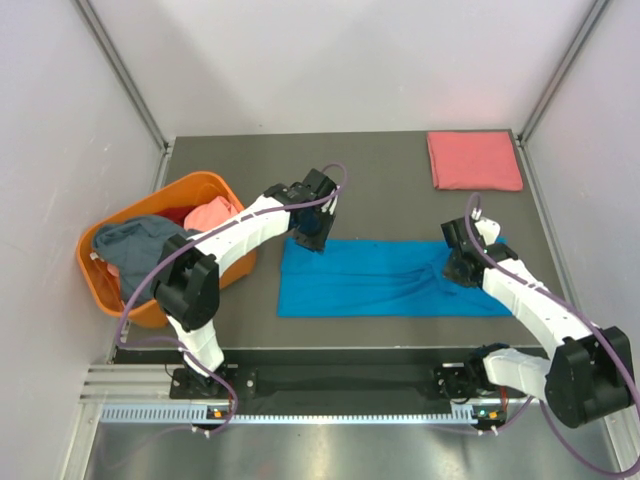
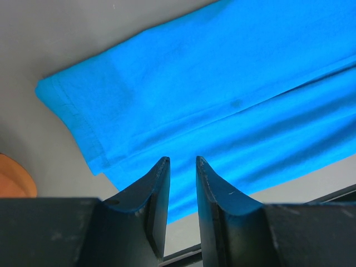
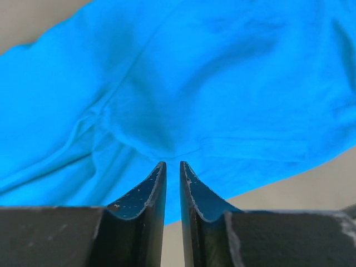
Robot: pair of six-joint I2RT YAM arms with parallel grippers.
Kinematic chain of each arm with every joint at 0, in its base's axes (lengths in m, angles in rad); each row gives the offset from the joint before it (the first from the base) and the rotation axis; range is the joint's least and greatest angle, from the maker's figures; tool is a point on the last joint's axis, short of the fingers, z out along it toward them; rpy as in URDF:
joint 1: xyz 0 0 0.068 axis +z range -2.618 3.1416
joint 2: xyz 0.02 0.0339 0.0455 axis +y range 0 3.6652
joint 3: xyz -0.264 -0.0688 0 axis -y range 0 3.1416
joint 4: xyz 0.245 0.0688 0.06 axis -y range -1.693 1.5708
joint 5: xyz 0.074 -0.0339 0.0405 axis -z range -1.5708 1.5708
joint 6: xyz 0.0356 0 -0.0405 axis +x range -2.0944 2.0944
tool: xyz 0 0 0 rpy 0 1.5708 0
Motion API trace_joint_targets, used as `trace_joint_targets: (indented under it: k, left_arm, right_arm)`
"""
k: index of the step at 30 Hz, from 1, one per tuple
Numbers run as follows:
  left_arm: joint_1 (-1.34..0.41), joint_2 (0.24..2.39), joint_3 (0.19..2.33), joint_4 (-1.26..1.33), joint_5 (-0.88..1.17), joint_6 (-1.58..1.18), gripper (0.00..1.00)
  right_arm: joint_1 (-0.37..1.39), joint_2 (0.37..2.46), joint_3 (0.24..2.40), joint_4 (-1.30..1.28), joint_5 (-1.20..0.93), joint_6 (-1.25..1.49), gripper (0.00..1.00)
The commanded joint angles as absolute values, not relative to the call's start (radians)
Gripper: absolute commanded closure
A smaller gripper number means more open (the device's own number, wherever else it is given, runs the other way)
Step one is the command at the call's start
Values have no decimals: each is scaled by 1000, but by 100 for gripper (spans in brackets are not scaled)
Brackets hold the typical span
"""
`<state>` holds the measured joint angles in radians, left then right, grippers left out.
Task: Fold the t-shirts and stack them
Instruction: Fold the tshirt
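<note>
**Two claws over a bright blue t-shirt spread across the tabletop**

Nearest me, the bright blue t-shirt (image 1: 370, 280) lies flat as a long band running left to right. Its near edge runs close along the near edge of the dark grey tabletop (image 1: 380, 190), with only a thin bare strip between them.

My left claw (image 2: 182, 159) hovers over the shirt's left end, just inside the hemmed edge. Its fingers stand apart with nothing between them.

My right claw (image 3: 172, 163) sits low over the shirt's right end, where the cloth bunches into wrinkles. Its fingers are parted by a narrow slit, and I see no cloth caught in it.

To the left, an orange basket (image 1: 205, 183) overhangs the tabletop's left edge, a narrow gap away from the blue shirt. It holds a crumpled grey-blue t-shirt (image 1: 140, 245) and a salmon-pink t-shirt (image 1: 212, 213).

Beyond the blue shirt, a broad stretch of bare tabletop gives room to move.

In the far right corner lies a folded salmon-pink t-shirt (image 1: 474, 160), a neat rectangle just beside the right edge.

White walls (image 1: 340, 60) close in the left, far and right sides.
</note>
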<state>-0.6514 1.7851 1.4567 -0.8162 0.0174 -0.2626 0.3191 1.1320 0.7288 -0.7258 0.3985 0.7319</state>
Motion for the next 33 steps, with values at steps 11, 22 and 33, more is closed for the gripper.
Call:
trace_joint_targets:
  k: [11,22,33]
  left_arm:
    - [-660,1779,1460,-828,9,-268,69]
    - [-661,1784,1448,-828,-23,-270,69]
    - [-664,1786,1450,-830,-23,-272,69]
  right_arm:
    - [367,1196,624,-503,295,634,80]
    - [371,1244,581,-453,334,629,78]
    - [376,1213,594,-483,347,635,100]
